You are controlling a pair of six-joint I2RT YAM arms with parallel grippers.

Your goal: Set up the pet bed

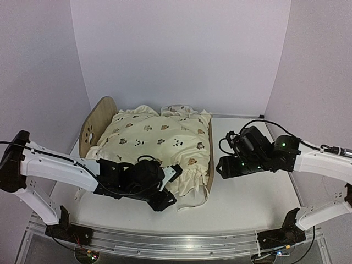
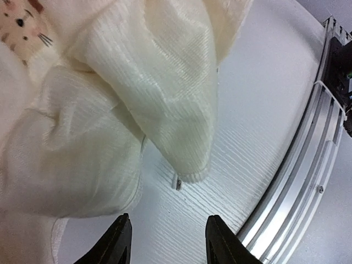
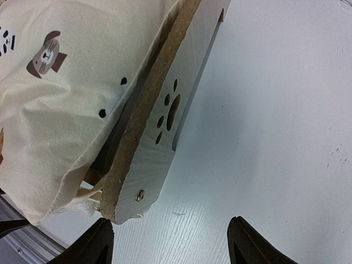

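The pet bed stands at the middle left of the table, its arched headboard on the left and its low footboard on the right. A cream animal-print cushion covers it, and one corner droops over the front onto the table. The ruffled pillow lies at the back. My left gripper is open just in front of that drooping corner, holding nothing. My right gripper is open beside the footboard's near end, not touching it.
A small zipper pull pokes out under the cushion corner. An aluminium rail runs along the front edge of the white table. White walls close off the back and both sides.
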